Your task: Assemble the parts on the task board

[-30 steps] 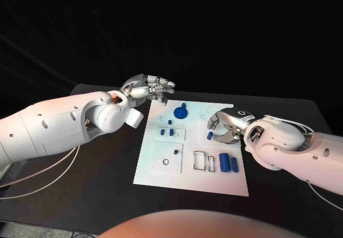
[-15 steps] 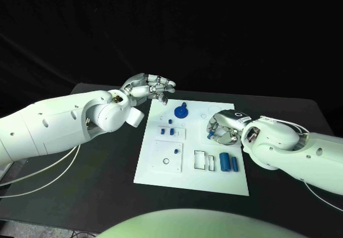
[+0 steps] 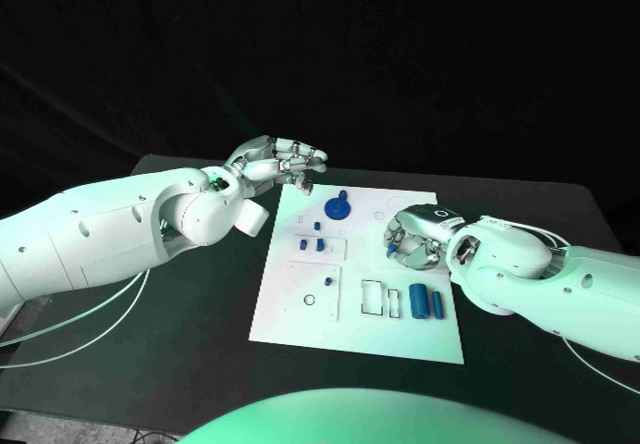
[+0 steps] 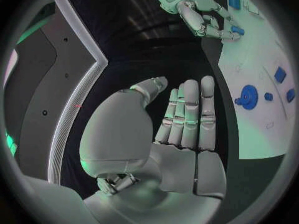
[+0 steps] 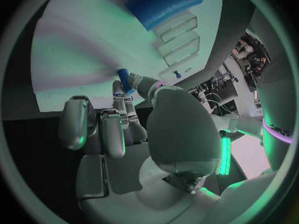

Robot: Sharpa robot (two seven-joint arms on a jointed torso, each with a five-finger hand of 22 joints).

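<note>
Two hands at task board (image 3: pixel 301 314): right hand (image 3: pixel 413 238) over board's right edge, fingers pinching small blue part (image 5: pixel 125 79); left hand (image 3: pixel 280 163) off far-left corner, fingers together, holding nothing.

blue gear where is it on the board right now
In the head view the blue gear sits at the far end of the task board, near the left hand and left of the right hand.
</note>
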